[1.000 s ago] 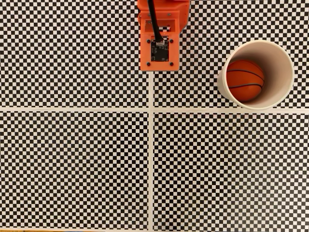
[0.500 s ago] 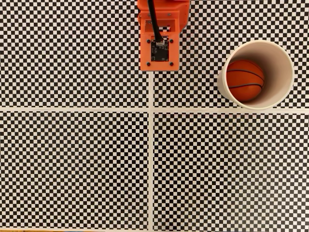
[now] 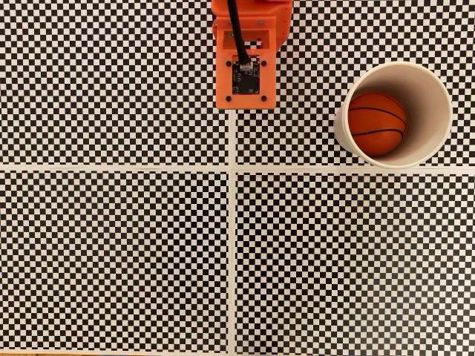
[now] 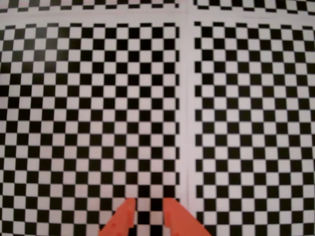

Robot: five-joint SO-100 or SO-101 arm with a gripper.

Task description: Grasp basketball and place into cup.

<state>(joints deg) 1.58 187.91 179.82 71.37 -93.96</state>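
The basketball [image 3: 376,122], orange with black seams, lies inside the cream-white cup [image 3: 434,89], which stands upright at the right of the fixed view. The orange arm [image 3: 245,55] hangs at the top centre of that view, well to the left of the cup and apart from it. In the wrist view my gripper [image 4: 148,202] pokes in from the bottom edge as two orange fingertips [image 4: 125,214]. A narrow gap separates them, with only the checkered surface showing through it and nothing held.
A black-and-white checkered mat [image 3: 119,252] covers the table, split by pale seams [image 3: 232,222] into four panels. A thin orange strip runs along the bottom left edge of the fixed view.
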